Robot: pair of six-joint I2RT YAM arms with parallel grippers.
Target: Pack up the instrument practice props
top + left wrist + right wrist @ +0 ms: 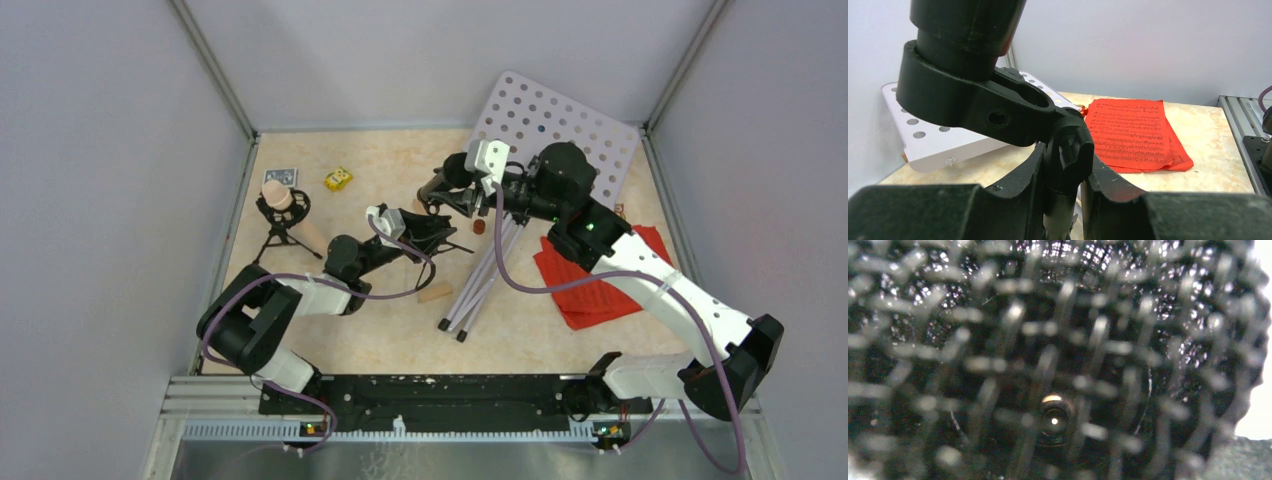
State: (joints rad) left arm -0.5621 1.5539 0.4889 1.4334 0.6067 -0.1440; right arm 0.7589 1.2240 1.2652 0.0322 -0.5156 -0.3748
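The black microphone (448, 178) sits in the clip (998, 110) of its small black tripod (447, 238) at the table's middle. My left gripper (432, 232) is shut on the stand's stem (1068, 160) just under the clip. My right gripper (478, 186) is at the microphone's head. The mesh grille (1058, 360) fills the right wrist view and hides the fingers. The beige microphone (280, 195) stands on its own black tripod (283, 236) at the left. The white perforated music desk (560, 130) lies tipped at the back, silver legs (485, 280) pointing forward. Red sheet-music pages (600, 280) lie right.
A yellow toy car (338, 179) and a small blue item (280, 175) lie at the back left. A tan wooden block (435, 293) lies by the silver legs. The enclosure walls stand close on three sides. The desk (938, 140) and red pages (1133, 130) show in the left wrist view.
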